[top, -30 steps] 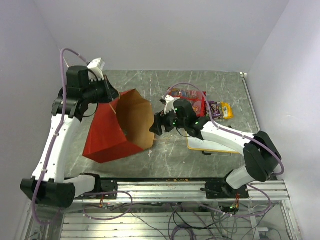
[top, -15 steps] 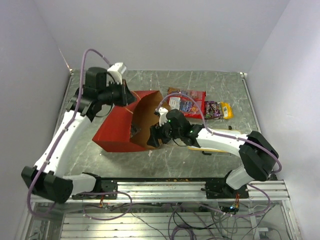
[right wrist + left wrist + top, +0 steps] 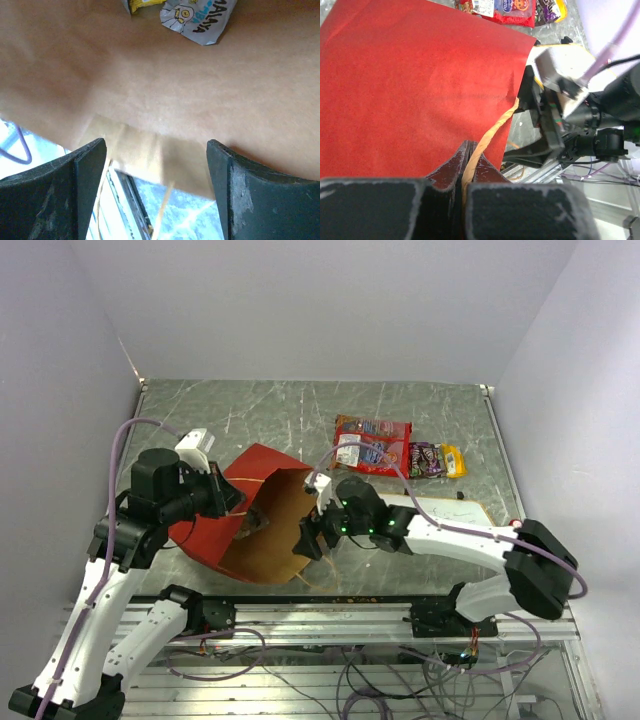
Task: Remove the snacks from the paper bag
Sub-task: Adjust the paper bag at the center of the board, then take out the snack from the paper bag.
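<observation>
1. At the mouth of the paper bag (image 3: 270, 545), which lies tilted on the counter (image 3: 280, 410), the right hand (image 3: 155, 150) reaches in with its two fingers spread wide and nothing between them.
2. Over the red outer wall of the bag, the left hand (image 3: 468, 150) is clenched on the thin twisted handle (image 3: 495, 125). It holds that side up, so the mouth opens toward the right arm.
3. Deeper in the bag than the right hand, a pale blue-white packet (image 3: 197, 17) and the edge of a yellow packet (image 3: 142, 4) lie on the brown inner wall. The fingers do not touch them yet.
4. Beyond the bag, on its far right side, three snacks are out on the counter: a red snack bag (image 3: 372, 445), a purple-brown packet (image 3: 428, 458) and a yellow wrapper (image 3: 453, 461) just beside that one.
5. I judge that the step in hand is fetching the snacks left inside, so the task is partly done. The next move calls for the right hand to go further in and close on the thin pale packet, while the handle is kept tight. If the handle goes slack, the paper could fall on the fingers.
6. The pale packet has dark blue writing, seen tilted. It looks like "MALAIKA", but I am not sure of every letter. The red snack bag carries a white label, too small to read.
</observation>
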{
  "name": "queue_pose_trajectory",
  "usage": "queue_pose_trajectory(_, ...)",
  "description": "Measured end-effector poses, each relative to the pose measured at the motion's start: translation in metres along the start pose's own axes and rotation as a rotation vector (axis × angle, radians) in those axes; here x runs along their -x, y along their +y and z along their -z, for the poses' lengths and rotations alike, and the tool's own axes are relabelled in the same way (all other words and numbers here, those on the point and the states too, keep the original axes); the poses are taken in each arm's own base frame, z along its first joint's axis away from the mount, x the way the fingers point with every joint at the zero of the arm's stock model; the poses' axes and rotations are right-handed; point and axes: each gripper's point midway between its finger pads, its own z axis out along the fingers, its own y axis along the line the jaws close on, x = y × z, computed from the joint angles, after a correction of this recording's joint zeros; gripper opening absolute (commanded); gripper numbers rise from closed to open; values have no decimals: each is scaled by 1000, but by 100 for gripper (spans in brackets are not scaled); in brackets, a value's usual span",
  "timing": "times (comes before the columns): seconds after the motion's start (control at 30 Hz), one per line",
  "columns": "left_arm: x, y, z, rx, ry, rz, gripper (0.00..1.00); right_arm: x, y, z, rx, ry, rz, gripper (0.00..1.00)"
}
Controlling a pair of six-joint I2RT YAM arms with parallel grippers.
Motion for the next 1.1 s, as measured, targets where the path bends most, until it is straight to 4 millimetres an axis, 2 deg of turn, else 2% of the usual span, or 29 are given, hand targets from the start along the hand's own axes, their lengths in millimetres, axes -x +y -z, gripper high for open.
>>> queue_pose_trajectory(0.13, -2, -1, 0, 6, 1, 63, 7, 5, 9, 25, 27, -65, 118, 82)
queue_pose_trajectory(0.27, -7, -1, 1, 7, 0, 117, 7, 4, 13, 46, 55, -140, 318, 79)
queue_pose_trajectory(0.43, -10, -7, 7, -14, -10, 174, 7, -10, 18, 49, 114, -172, 554, 75)
queue_pose_trajectory(0.57, -16, -8, 8, -23, -1, 205, 7, 2, 33, 40, 152, -235, 688, 71)
queue_pose_trajectory(0.67, -26, -4, 6, -16, 19, 236, 7, 13, 54, 23, 195, -287, 786, 68)
queue_pose_trajectory(0.8, -33, -3, 6, -8, 36, 268, 7, 24, 77, -16, 239, -321, 905, 68)
queue_pose_trajectory(1.0, -37, -4, 10, -9, 53, 280, 7, 35, 89, -75, 247, -374, 1074, 69)
queue_pose_trajectory(1.1, -33, -8, 13, -15, 49, 284, 7, 48, 93, -105, 236, -428, 1148, 69)
